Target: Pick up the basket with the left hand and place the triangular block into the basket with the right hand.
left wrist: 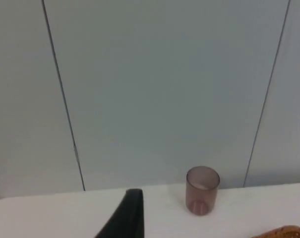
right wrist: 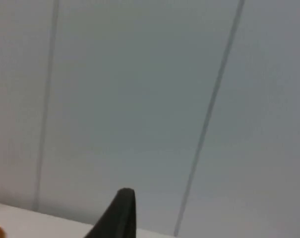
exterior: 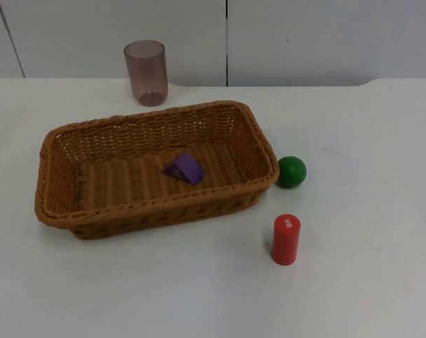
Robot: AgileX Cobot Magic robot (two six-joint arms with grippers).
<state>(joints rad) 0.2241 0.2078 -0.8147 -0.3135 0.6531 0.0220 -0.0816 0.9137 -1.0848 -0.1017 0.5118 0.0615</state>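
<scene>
One black fingertip of the left gripper points past a smoky plastic cup toward the grey partition wall; whether its fingers are parted cannot be told. The right gripper, equally unreadable, faces the wall as well. Both arms appear to wait clear of the work. The purple triangular block lies inside the wicker basket, on its right half. A careless left-hand lift could tip the shallow basket and slide the wedge out toward the green ball or red cylinder.

white table bears basket, cup, ball, cylinder.
</scene>
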